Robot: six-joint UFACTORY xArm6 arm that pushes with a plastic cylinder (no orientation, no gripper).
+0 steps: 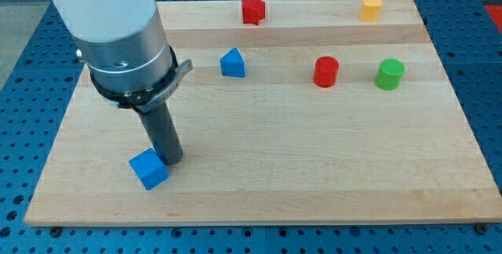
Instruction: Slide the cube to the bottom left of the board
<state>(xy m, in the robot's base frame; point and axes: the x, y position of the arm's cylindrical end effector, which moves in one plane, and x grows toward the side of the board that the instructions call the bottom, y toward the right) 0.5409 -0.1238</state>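
A blue cube [148, 168] lies on the wooden board [259, 183] near the view's bottom left. My tip [172, 161] stands right against the cube's upper right side, touching it. The rod rises from there to the grey and white arm at the view's top left, which hides part of the board behind it.
A blue triangular block [232, 63] sits above the middle left. A red star block [252, 9] is at the top centre, a yellow block [371, 7] at the top right. A red cylinder [326, 72] and a green cylinder [390, 74] stand at the right.
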